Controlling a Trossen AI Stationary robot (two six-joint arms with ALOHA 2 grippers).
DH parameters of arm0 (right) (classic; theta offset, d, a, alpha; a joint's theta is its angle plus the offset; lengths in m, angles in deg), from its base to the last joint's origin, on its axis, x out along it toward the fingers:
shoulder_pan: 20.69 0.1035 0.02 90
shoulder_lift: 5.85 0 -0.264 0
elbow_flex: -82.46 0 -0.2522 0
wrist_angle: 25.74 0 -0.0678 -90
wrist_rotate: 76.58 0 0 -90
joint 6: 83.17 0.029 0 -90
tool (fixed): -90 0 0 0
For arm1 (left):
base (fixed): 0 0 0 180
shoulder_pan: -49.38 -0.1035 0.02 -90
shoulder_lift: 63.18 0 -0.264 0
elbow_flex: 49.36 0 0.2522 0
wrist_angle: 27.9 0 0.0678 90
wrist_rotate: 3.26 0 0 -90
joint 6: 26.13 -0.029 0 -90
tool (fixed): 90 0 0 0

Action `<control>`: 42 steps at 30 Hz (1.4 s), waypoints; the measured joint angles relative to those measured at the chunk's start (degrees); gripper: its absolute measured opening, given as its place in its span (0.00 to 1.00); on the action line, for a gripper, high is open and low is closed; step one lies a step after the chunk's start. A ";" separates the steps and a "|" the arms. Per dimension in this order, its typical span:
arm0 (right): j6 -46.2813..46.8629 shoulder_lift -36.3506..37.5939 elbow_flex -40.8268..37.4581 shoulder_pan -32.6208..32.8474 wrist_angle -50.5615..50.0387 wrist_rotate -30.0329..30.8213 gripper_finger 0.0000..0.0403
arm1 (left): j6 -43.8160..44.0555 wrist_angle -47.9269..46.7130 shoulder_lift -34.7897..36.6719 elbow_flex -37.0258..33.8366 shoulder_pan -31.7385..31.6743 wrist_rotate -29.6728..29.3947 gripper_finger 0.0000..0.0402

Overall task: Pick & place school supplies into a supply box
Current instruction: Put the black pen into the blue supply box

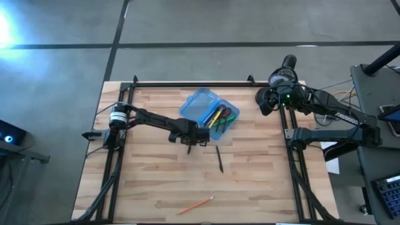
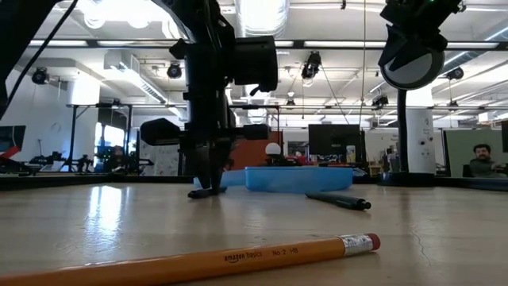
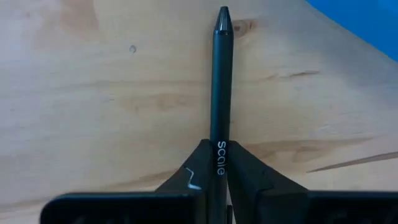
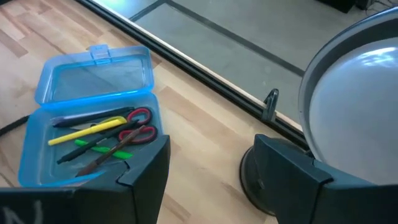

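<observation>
The translucent blue supply box lies open on the table's far middle. Its tray holds yellow, green and dark pens and the red-handled scissors. My left gripper hovers just near of the box, shut on a dark pen. A second dark pen lies flat on the table, and an orange pencil lies by the near edge. My right gripper waits open at the far right beside the desk lamp. My left gripper pinches the dark pen between its two fingers at the printed part of its barrel. The fingers come from above, pointing down, one on each side of the pen. The pen lies about level between them, its tip at table height; I cannot tell whether it touches the wood.
The black desk lamp stands at the far right corner, its head close to my right gripper. Black rails frame the table's far, left and right sides. Bare wood spreads across the near half of the table around the orange pencil.
</observation>
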 joint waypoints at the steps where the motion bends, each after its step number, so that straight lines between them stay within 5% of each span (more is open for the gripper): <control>1: -0.04 0.00 0.00 0.00 -0.02 0.00 0.56 | -0.67 -0.37 0.62 0.29 -0.04 -0.32 0.03; 9: -0.48 0.07 0.00 0.00 0.55 -0.01 0.56 | -3.44 -7.64 10.08 6.64 -0.11 -8.98 0.02; 15: -0.71 0.13 0.00 0.00 0.97 -0.02 0.56 | -14.32 -4.53 9.81 15.97 -2.52 -11.92 0.02; 21: -1.46 0.21 0.00 0.00 0.86 -0.02 0.56 | -29.32 1.88 2.28 24.59 -8.44 -9.35 0.02; 33: 1.78 2.39 0.00 0.00 -0.83 -0.06 0.56 | -38.65 -0.92 -16.27 38.55 -11.64 1.49 0.03; 42: 3.35 2.40 0.00 -0.02 -2.12 -0.04 0.56 | -39.41 -4.96 -15.96 40.45 -11.03 -0.11 0.28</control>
